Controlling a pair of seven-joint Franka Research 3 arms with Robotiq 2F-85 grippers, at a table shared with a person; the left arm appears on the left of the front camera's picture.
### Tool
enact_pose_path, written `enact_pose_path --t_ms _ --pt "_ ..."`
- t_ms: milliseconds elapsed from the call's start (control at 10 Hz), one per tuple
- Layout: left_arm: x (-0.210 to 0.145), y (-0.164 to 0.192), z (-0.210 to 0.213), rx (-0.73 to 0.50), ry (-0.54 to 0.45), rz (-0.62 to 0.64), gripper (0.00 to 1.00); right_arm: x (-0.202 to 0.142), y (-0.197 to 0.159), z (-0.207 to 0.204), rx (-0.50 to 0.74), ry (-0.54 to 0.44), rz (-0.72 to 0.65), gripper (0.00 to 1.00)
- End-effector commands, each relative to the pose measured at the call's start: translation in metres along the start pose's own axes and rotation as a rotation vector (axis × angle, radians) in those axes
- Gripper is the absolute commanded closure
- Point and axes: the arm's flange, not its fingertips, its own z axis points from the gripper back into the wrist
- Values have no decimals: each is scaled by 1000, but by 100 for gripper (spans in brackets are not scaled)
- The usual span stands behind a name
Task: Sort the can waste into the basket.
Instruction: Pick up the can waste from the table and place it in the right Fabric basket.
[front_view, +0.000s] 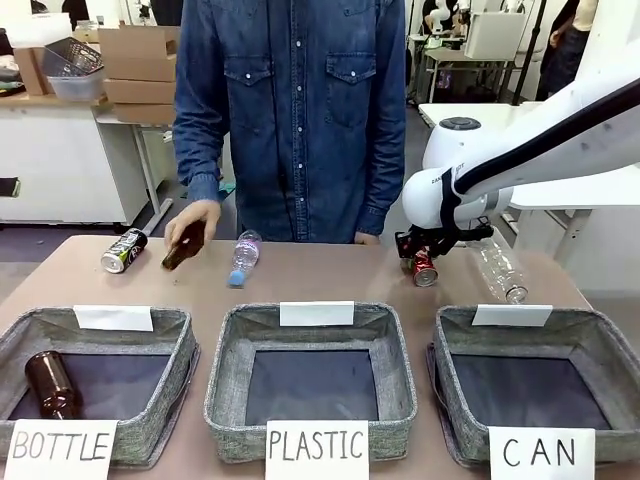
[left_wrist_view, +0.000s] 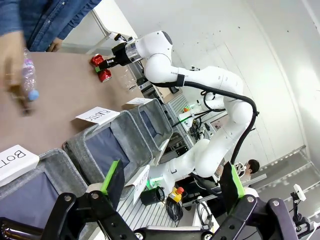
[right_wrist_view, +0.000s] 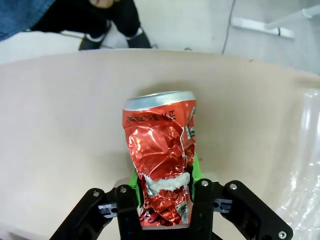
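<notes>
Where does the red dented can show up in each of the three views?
Front view: the red can right of centre, beyond the CAN basket.
Left wrist view: the can upper left, far off.
Right wrist view: the can at centre, close up.
Shared landmark: the right pincer clamped on it.

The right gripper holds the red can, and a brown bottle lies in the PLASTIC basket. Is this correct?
No: the front view shows the brown bottle in the BOTTLE basket instead. The right gripper does hold the red can.
</notes>
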Motion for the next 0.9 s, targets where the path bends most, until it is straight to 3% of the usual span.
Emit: enact_pose_path --t_ms 0,200,400,600,800 --pt "2 -2 -2 -18 -15 -23 0 -3 -4 17 -11 15 -10 98" --pt "2 -2 -2 -18 -15 -23 0 -44 -45 110 89 51 46 98" --pt "2 -2 -2 -18 -15 -23 0 -119 -81 192 165 68 157 98" --pt "2 -2 -2 -18 -15 -23 0 -204 -104 226 218 163 313 98" --pt "2 -2 -2 -18 -15 -23 0 -267 -128 234 305 136 412 98"
